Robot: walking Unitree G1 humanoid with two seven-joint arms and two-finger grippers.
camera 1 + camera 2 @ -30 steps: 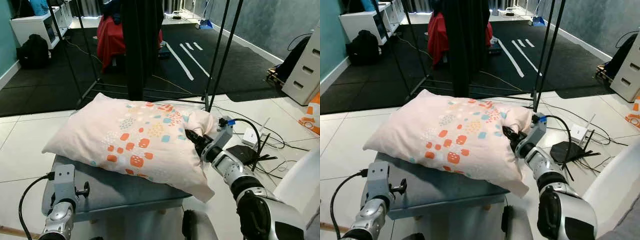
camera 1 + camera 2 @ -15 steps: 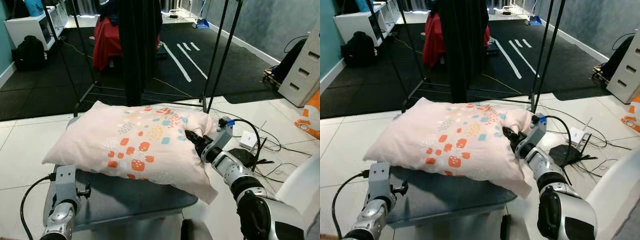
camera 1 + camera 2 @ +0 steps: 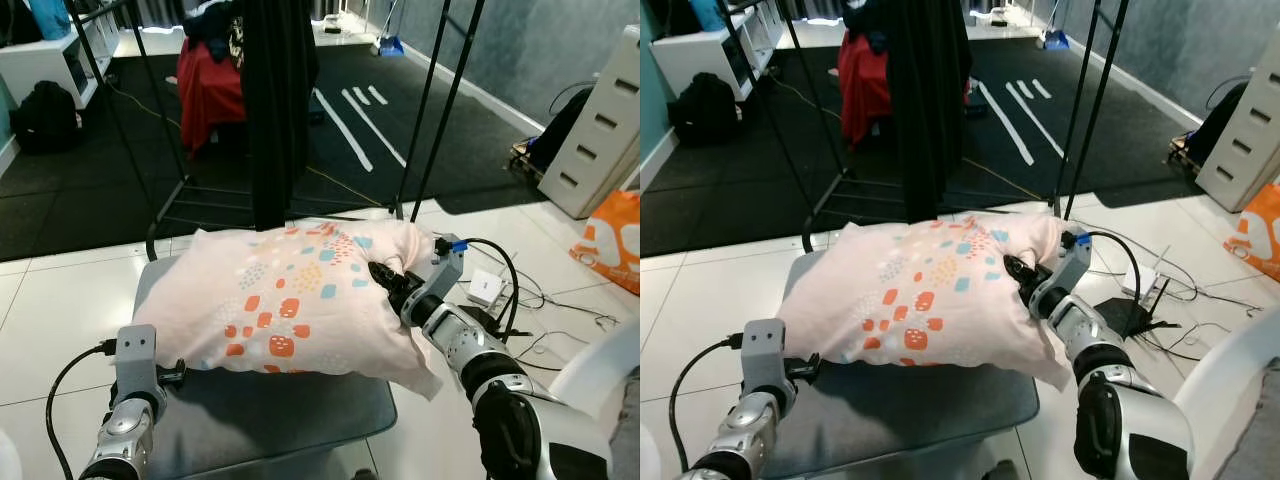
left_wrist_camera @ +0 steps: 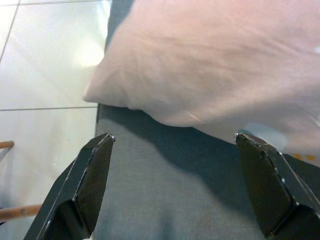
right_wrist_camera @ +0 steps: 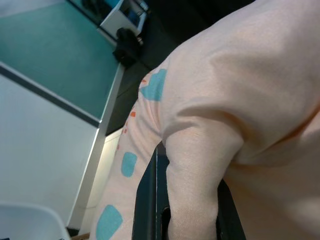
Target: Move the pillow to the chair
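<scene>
— What is seen of the surface and room?
— A grey padded chair seat (image 3: 270, 410) on white floor tiles (image 3: 60, 310); a black rug (image 3: 90, 170) lies beyond.

— And the pale pink pillow with orange and blue spots (image 3: 290, 305)?
— It lies on that seat, a fold pinched by the right gripper (image 3: 383, 277). The left gripper (image 4: 175, 185), fingers spread, is apparently just beside its edge.

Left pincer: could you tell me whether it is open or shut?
Open: the left pincer has its fingers spread wide over the grey seat, holding nothing.
</scene>
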